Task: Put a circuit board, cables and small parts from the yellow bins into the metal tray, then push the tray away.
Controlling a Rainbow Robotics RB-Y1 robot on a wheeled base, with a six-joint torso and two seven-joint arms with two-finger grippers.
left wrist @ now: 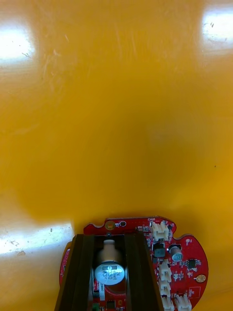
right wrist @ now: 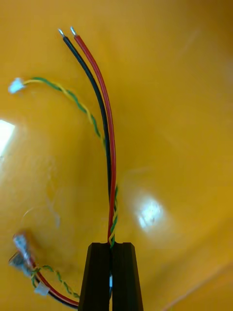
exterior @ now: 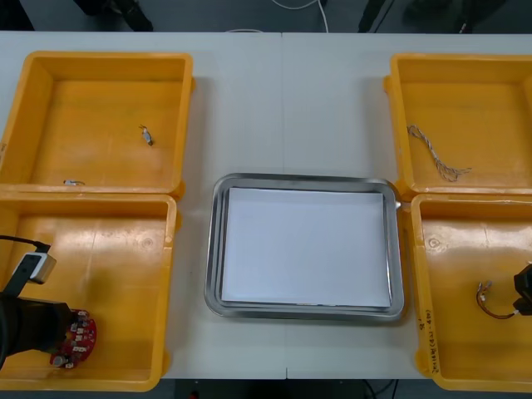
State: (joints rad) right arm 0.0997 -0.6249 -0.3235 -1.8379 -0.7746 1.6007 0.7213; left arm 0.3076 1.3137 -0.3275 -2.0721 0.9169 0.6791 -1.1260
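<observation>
On the surface (exterior: 283,100), the tray (exterior: 304,179) holds nothing; in bins (exterior: 170,291) flanking it, the left gripper (left wrist: 110,240) pinches a circuit board (left wrist: 187,262), the right gripper (right wrist: 111,245) cables (right wrist: 104,126).

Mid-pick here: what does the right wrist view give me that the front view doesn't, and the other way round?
Right wrist view: the right gripper shut on the red and black cable, with a green-yellow twisted strand alongside.
Front view: the white-lined metal tray, the left gripper at the circuit board, and small metal parts in the far left bin.
Shared: that cable lying in the near right yellow bin.
</observation>
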